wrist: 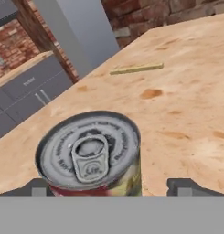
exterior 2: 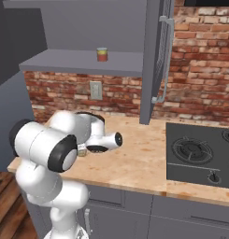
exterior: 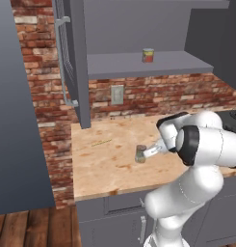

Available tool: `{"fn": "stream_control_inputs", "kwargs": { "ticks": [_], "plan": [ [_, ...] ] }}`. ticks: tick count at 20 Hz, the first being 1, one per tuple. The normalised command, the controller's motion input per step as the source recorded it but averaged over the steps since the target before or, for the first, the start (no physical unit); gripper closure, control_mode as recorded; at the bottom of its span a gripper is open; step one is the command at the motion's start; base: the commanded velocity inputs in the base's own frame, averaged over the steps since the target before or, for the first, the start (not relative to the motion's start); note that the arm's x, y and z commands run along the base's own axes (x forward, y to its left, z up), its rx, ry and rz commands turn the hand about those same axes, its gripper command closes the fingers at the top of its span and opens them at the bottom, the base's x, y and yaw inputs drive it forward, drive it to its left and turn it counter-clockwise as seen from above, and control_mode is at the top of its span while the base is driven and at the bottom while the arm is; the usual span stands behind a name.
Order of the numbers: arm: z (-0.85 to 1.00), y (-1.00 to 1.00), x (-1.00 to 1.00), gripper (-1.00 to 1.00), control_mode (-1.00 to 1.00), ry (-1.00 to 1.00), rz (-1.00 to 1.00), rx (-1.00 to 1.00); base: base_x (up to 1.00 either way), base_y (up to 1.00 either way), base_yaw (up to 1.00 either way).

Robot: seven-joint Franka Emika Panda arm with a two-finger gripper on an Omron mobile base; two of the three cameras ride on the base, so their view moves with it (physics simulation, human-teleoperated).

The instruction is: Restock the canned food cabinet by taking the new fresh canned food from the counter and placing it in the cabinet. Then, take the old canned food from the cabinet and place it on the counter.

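The old canned food [exterior: 140, 154], a can with a grey pull-tab lid [wrist: 88, 153], stands upright on the tan counter [exterior: 105, 169]. My gripper [wrist: 114, 186] is open around it. The left fingertip [wrist: 38, 187] sits close to the can's side. The right fingertip [wrist: 191, 186] stands well apart from the can. In the right base view the can [exterior 2: 81, 150] peeks out behind my arm. The new fresh canned food [exterior: 148, 55], with its red label, stands on the shelf [exterior: 114, 65] of the cabinet, whose door [exterior: 71, 62] is open. The same red can [exterior 2: 102, 54] is in the right base view.
A thin yellowish stick [wrist: 136, 68] lies on the counter beyond the can. A gas hob [exterior 2: 200, 154] is set into the counter's right part. A wall outlet [exterior: 117, 94] sits on the brick wall. The open cabinet door hangs over the counter's left end.
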Motion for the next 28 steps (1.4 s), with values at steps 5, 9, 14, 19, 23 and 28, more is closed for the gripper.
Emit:
{"fn": "stream_control_inputs", "kwargs": {
  "ticks": [5,9,14,19,23,28],
  "plan": [
    [0.7,0.0,-0.29,-1.0,-1.0,-0.08,0.0,0.0,0.0,0.0,0.0],
    [0.98,0.06,-0.62,-1.0,-1.0,-0.19,0.0,0.0,0.0,0.0,0.0],
    [1.0,0.28,-0.8,-1.0,-1.0,-0.28,0.03,0.0,0.0,0.0,0.0],
    [1.0,0.5,-0.82,-1.0,-1.0,-0.28,0.02,0.0,0.0,0.0,0.0],
    [1.0,0.64,-0.87,-1.0,-1.0,-0.27,0.01,0.0,0.0,0.0,0.0],
    [1.0,0.28,-0.96,-1.0,-1.0,-0.16,0.01,-0.07,0.0,0.0,0.0]
  ]
}}
